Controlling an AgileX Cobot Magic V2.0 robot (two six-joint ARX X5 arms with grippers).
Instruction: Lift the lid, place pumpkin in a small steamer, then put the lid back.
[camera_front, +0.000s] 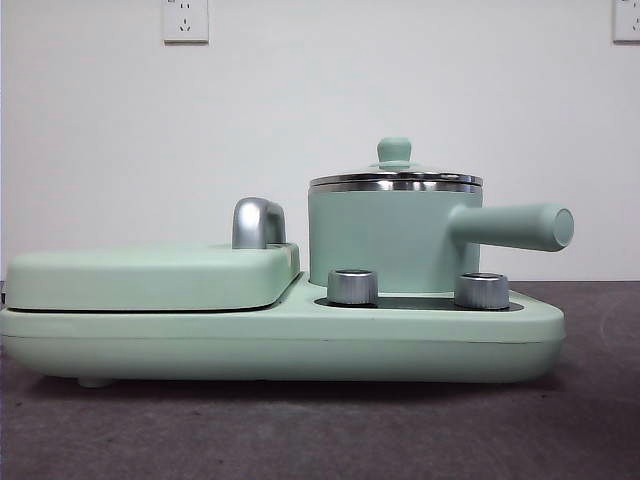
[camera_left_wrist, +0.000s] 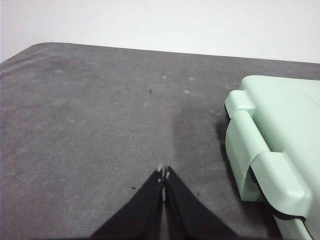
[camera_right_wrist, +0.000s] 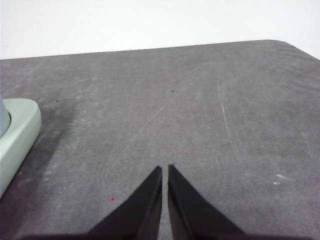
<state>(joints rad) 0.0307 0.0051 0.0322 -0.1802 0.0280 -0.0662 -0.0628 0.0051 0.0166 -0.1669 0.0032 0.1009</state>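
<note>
The small steamer (camera_front: 385, 240), a mint-green pot with a straight side handle (camera_front: 515, 226), stands on the right of a mint-green cooker base (camera_front: 280, 340). The lid (camera_front: 395, 178), glass with a steel rim and a mint-green knob (camera_front: 394, 150), sits shut on the pot. The pumpkin is out of view. My left gripper (camera_left_wrist: 163, 172) is shut and empty over the grey table, beside the cooker's end (camera_left_wrist: 270, 145). My right gripper (camera_right_wrist: 165, 170) is shut and empty over the table, with the cooker's corner (camera_right_wrist: 15, 135) off to one side. Neither arm shows in the front view.
A wide flat mint-green griddle cover (camera_front: 150, 275) with a chrome handle (camera_front: 257, 222) lies on the left of the base. Two chrome dials (camera_front: 352, 287) (camera_front: 481, 290) stand at the pot's front. A white wall with sockets (camera_front: 185, 20) is behind.
</note>
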